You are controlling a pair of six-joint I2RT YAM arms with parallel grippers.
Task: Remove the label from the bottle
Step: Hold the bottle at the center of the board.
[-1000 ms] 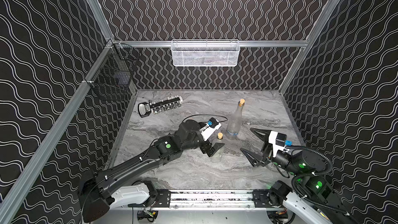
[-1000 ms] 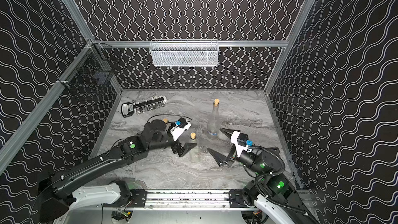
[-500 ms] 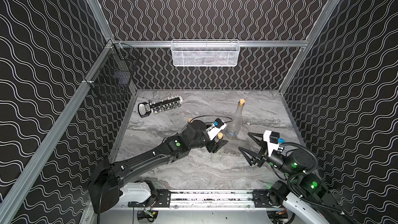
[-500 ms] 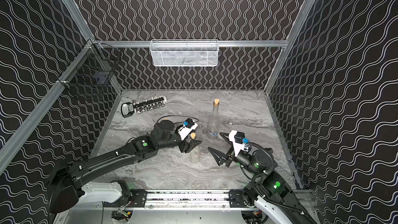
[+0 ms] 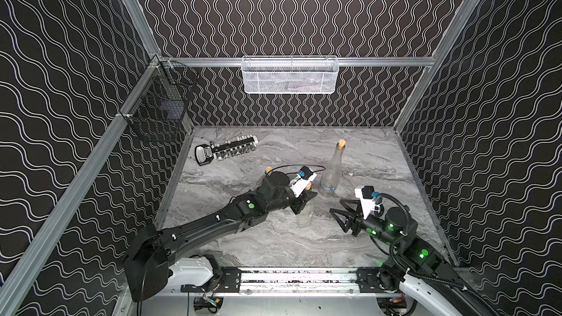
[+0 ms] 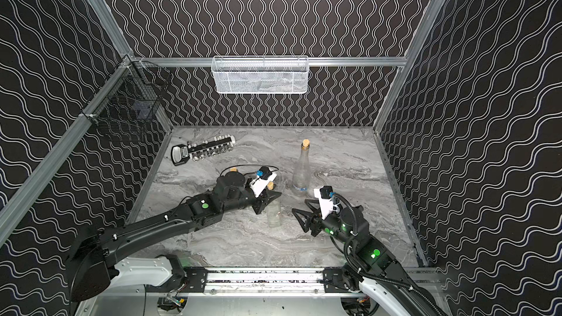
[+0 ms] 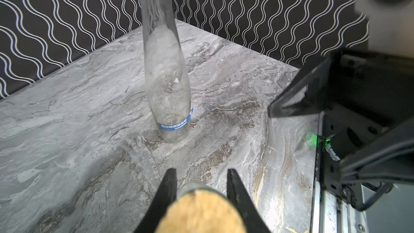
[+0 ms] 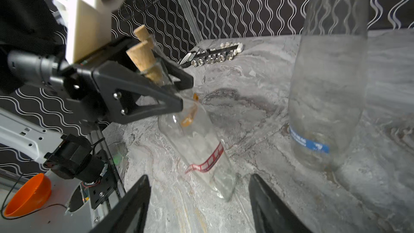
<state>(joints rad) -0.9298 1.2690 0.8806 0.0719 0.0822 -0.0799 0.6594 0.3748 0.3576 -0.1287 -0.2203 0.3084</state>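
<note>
While left gripper (image 5: 305, 201) clamps corked neck of small bottle (image 5: 305, 218) near table (image 5: 273, 247) centre, red label (image 8: 208, 161) rings its lower body. Right gripper (image 5: 336, 205) at its 3 o'clock, jaws wide, empty. Tall bottle (image 5: 331, 171) at 1 o'clock, apart.

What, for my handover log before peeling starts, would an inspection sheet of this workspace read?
Surface: grey marble-pattern tabletop, nothing spilled seen.
Job's things: small bottle, corked, red label on; tall bottle upright, corked, blue label on.
Clutter: socket rail at the back; another cork behind the left arm; orange bowl off the table.
Grippers: left gripper shut on the small bottle's neck; right gripper open, empty, facing that bottle.
Cables: black cable loops above the left wrist, near the tall bottle.
Surroundings: white mesh basket on back wall; black wire basket on side wall.
</note>
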